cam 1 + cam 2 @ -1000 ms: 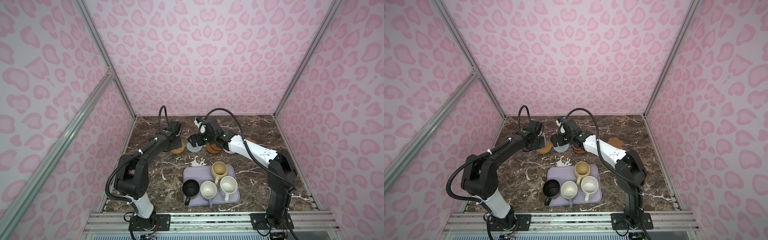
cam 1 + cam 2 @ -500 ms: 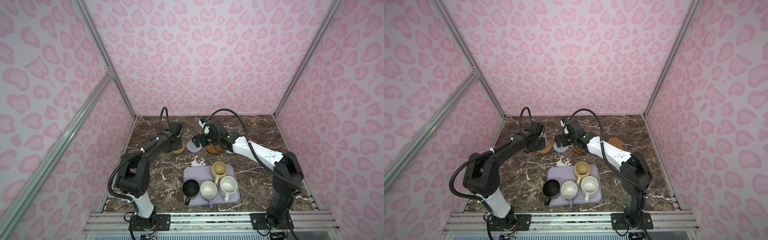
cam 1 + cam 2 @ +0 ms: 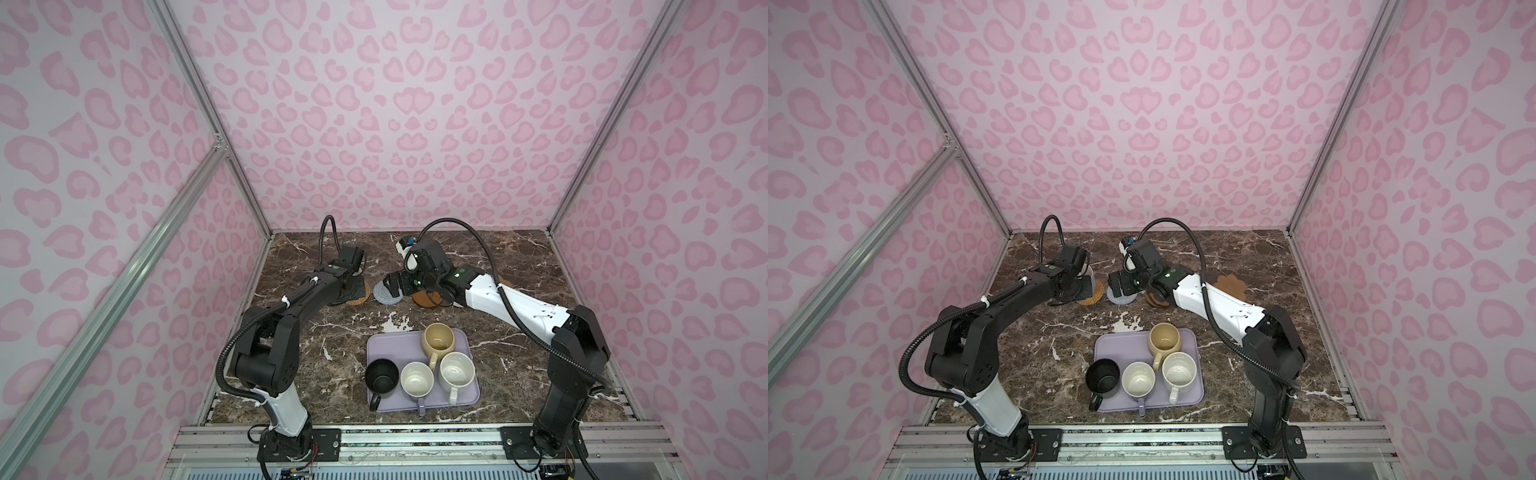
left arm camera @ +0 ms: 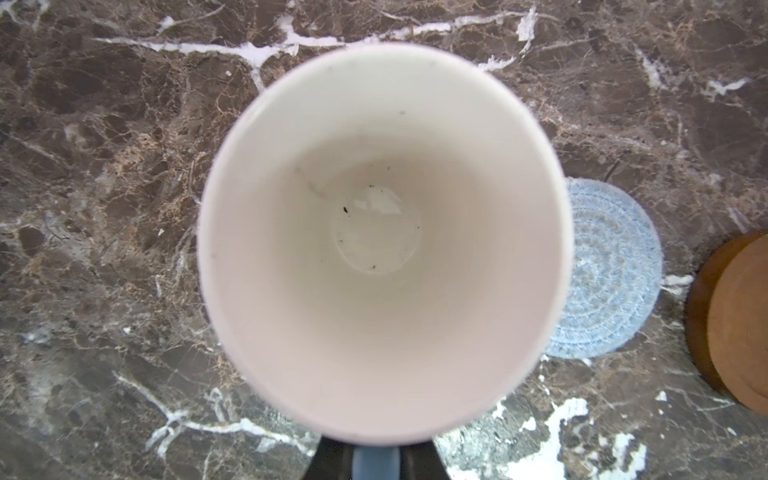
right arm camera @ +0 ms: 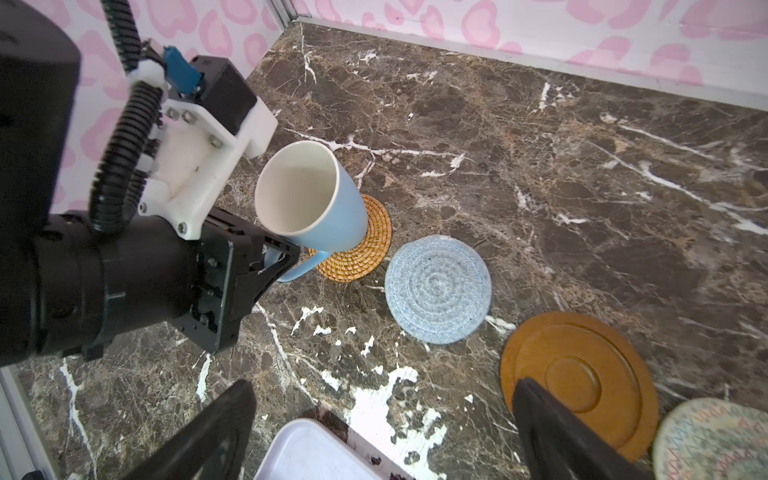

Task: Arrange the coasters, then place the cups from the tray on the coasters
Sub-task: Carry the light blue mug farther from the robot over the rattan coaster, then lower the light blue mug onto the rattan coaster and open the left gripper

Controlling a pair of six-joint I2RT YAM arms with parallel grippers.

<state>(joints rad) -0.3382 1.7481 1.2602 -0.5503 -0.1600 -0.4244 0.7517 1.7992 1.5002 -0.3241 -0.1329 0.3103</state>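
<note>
- Over at the left end of the coaster row, the light blue mug [image 5: 309, 199] stands on the orange woven coaster [image 5: 365, 245], mouth up. Whether its base is fully settled, the views don't say.
- The left gripper [image 5: 276, 257] is pressed together on the mug's handle. The handle juts off the coaster's edge straight back toward the gripper, so a straight pull-back looks like the clean exit once it lets go.
- Just beside it is the blue-grey coaster [image 5: 438, 289]. Then come the brown wooden disc [image 5: 577, 374] and the cream woven coaster [image 5: 715, 440], with the tan flower-shaped coaster [image 3: 1231, 284] at the far right.
- The right gripper [image 5: 382, 386] hangs spread wide and empty above the middle of the row. It's near the left arm, so that's the crowding to watch.
- Back on the tray [image 3: 390, 345] wait the pale yellow mug [image 3: 439, 338], black mug [image 3: 381, 374], lavender mug [image 3: 417, 378] and speckled mug [image 3: 456, 370], all upright, handles toward the robot bases.
- One mug placed or nearly so, four to go. The empty right arm looks the natural pick for the next grab.
</note>
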